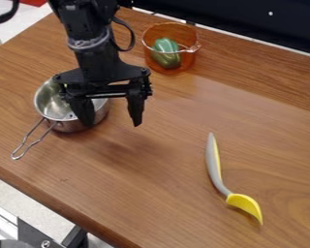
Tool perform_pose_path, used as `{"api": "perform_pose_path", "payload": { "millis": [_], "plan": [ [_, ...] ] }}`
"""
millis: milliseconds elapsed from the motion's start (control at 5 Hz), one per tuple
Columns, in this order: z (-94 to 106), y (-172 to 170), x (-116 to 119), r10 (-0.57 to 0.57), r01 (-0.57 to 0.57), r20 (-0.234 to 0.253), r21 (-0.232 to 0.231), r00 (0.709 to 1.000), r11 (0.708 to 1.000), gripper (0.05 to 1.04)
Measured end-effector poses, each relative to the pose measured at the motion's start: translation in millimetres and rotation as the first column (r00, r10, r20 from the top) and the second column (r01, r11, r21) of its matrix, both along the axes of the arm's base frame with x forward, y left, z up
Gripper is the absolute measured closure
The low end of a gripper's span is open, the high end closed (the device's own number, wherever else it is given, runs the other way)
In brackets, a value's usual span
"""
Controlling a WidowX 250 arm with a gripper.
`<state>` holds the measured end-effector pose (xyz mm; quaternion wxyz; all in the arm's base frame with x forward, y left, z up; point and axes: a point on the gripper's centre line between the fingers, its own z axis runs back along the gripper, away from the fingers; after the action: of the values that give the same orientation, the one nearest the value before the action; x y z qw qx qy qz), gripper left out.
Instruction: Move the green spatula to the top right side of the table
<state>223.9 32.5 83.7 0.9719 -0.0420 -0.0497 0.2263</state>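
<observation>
Yellow, grey-handled spatula (217, 178) lying right of the pot (67, 127), nearer the viewer; probably light, stiff and slippery, best pinched mid-handle. Gripper (112, 124) hangs at the pot's right rim, 2 fingers apart, empty.

LIGHT: soft brightness is covering the wooden table (158, 203) | SHADOW: a diffuse patch is darkening the wood below the gripper (112, 124) | GLARE: pale sheen is washing the tabletop; highlights are glinting on the metal pot (70, 127)

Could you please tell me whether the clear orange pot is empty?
It isn't empty: a green item lies inside the orange pot, seen through its wall.
</observation>
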Motion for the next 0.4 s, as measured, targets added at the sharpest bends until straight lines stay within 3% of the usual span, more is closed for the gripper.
{"api": "perform_pose_path", "payload": {
  "millis": [200, 400],
  "plan": [
    [-3.9, -1.0, -3.2, -0.001, 0.001, -0.021, -0.008, 1.000, 1.000, 0.084],
    [6.4, 10.5, -4.5, 0.023, -0.024, -0.017, -0.034, 1.000, 0.999, 0.083]
  ]
}}
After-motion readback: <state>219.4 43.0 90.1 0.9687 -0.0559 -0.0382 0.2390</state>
